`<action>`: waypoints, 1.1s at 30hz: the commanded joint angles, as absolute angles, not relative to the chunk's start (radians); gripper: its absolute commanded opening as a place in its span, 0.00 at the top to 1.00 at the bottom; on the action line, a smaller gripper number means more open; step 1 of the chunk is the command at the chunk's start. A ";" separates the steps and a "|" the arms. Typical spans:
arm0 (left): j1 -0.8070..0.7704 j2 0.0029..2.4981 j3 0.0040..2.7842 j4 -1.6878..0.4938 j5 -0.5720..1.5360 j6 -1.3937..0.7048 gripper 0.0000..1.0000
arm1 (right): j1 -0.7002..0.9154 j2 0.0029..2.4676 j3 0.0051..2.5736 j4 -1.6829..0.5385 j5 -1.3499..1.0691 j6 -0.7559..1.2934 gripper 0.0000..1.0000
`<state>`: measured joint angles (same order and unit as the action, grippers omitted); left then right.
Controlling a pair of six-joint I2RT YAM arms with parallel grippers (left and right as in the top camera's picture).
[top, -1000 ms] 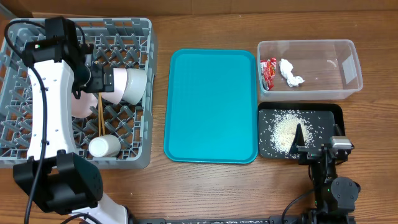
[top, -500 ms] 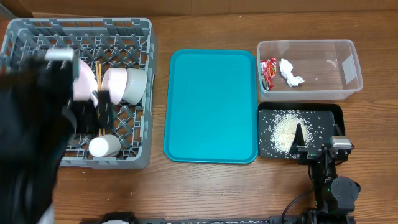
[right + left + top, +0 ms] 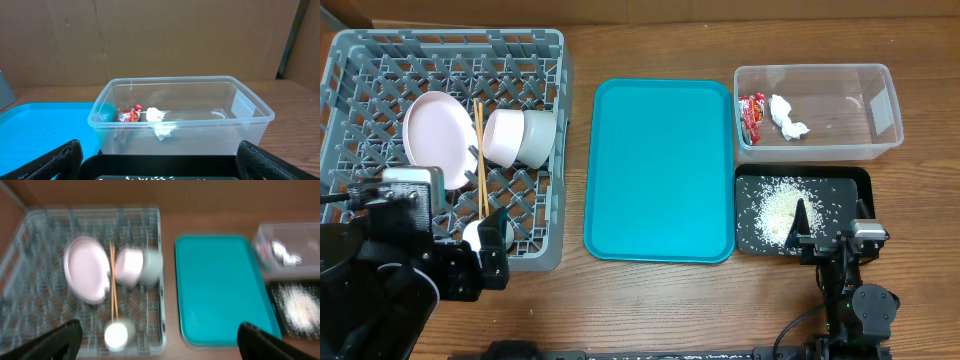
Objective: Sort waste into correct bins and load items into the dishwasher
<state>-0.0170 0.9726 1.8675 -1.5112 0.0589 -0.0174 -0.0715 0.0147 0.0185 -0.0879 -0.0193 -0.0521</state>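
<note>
Pink plate (image 3: 432, 140) in rack (image 3: 450, 40) looks brittle and slick, I'd grab its rim | left tool (image 3: 159, 335) spread wide, empty | right tool (image 3: 159, 152) same deal

The left arm (image 3: 380, 290), cut off at the overhead view's near-left edge, hides the grey rack's (image 3: 460, 40) near-left corner and part of the cup (image 3: 473, 233), the left wrist view is blurred throughout, and the right wrist view's bottom edge crops the black tray (image 3: 165, 165).
</note>
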 commanded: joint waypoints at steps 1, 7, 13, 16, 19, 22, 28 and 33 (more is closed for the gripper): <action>-0.039 0.937 1.718 -1.314 -0.004 0.044 0.00 | -0.074 0.003 0.008 -0.081 -0.020 -0.053 0.00; -0.037 0.682 1.192 -0.747 0.137 0.054 0.00 | -0.074 0.003 0.008 -0.081 -0.020 -0.053 0.00; -0.037 0.435 0.857 -0.495 0.158 0.075 0.00 | -0.074 0.003 0.008 -0.080 -0.020 -0.053 0.00; -0.037 0.312 0.746 -0.472 0.159 0.075 0.00 | -0.074 0.003 0.008 -0.081 -0.020 -0.053 0.00; -0.041 0.192 0.647 -0.473 0.163 0.075 0.00 | -0.074 0.003 0.008 -0.080 -0.020 -0.053 0.00; -0.042 0.085 0.549 -0.473 0.178 0.075 0.00 | -0.074 0.003 0.008 -0.080 -0.020 -0.053 0.00; -0.060 0.006 0.388 -0.461 0.177 0.075 0.00 | -0.074 0.003 0.008 -0.080 -0.020 -0.053 0.00; -0.084 0.004 0.238 -0.323 0.169 0.075 0.00 | -0.074 0.003 0.008 -0.081 -0.020 -0.053 0.00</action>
